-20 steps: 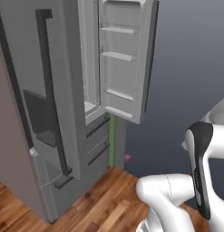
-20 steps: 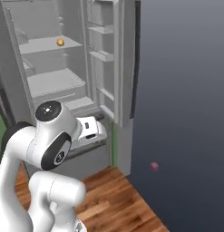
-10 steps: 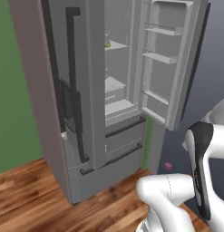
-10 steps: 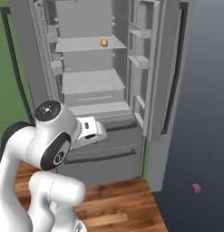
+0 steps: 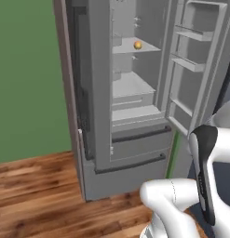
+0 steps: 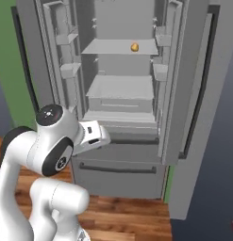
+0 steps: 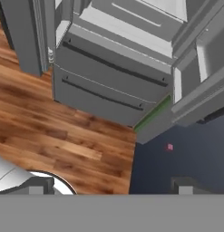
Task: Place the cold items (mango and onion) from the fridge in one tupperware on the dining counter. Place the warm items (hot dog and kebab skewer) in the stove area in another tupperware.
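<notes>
The fridge (image 6: 122,94) is now faced almost squarely, where half a second ago it was seen at an angle; the whole scene has shifted, so the base is judged to have driven round, not the fridge moved. Both doors are open. A small orange-yellow item (image 6: 135,47), probably the mango or the onion, is seen on the upper shelf (image 6: 113,47), also visible from the left (image 5: 138,45). The gripper (image 7: 109,188) is held low, pointing at the wooden floor (image 7: 63,131) and the freezer drawers (image 7: 104,81); nothing is held, and its opening cannot be told. A reach upward is judged to come next.
</notes>
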